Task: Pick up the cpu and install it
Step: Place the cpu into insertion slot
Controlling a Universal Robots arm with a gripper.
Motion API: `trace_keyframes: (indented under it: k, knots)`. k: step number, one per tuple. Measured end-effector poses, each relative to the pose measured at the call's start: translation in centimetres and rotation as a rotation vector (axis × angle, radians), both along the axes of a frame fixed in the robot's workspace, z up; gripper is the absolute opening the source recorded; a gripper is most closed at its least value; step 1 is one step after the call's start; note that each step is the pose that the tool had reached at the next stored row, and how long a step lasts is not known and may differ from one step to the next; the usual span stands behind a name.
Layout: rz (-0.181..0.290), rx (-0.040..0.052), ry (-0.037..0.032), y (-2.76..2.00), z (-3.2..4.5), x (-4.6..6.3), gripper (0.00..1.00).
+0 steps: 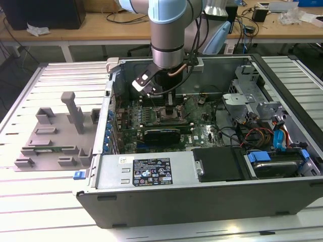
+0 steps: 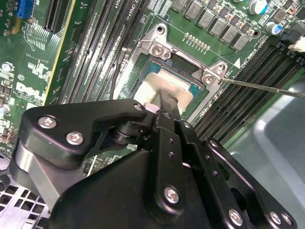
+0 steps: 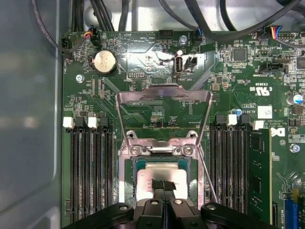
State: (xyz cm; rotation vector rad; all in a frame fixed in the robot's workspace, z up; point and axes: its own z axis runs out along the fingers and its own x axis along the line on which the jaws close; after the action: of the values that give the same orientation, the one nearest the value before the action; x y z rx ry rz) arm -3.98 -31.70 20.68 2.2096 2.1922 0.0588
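My claw (image 3: 163,186) is narrow. In the first wrist view my two fingers run side by side with only a thin seam between them, and I see nothing clamped in that seam. The tips point straight down into the open computer case (image 1: 202,191), over the middle of the green board (image 3: 143,62).

The cpu (image 3: 159,171) lies directly under those tips, neither off to a side nor tilted away. It is flat in its socket (image 3: 129,177), and my fingertips (image 3: 157,184) sit on or just above its top. I cannot tell whether they touch. As I judge it, what matters now is this plumb line from the tips to the chip, and whether the chip is square in its seat.

It is close to square, so it has no real long axis. Its edges run in line with the memory slots (image 3: 88,167) on either side of the socket. The top is a pale, shiny silver-grey, bright where the light catches it, with a darker rim around it.

The metal hold-down plate (image 3: 164,93) stands swung open clear of the chip, and the thin wire lever (image 3: 208,176) is raised beside the socket. The grey tray (image 1: 50,136) sits well apart, outside the case.
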Motion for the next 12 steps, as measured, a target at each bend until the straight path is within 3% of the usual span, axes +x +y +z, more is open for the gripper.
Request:
trace_keyframes:
  k: [12]
  knots:
    - [0.000, -0.0003, 0.0003, 0.00, -0.35, 0.00, 0.11]
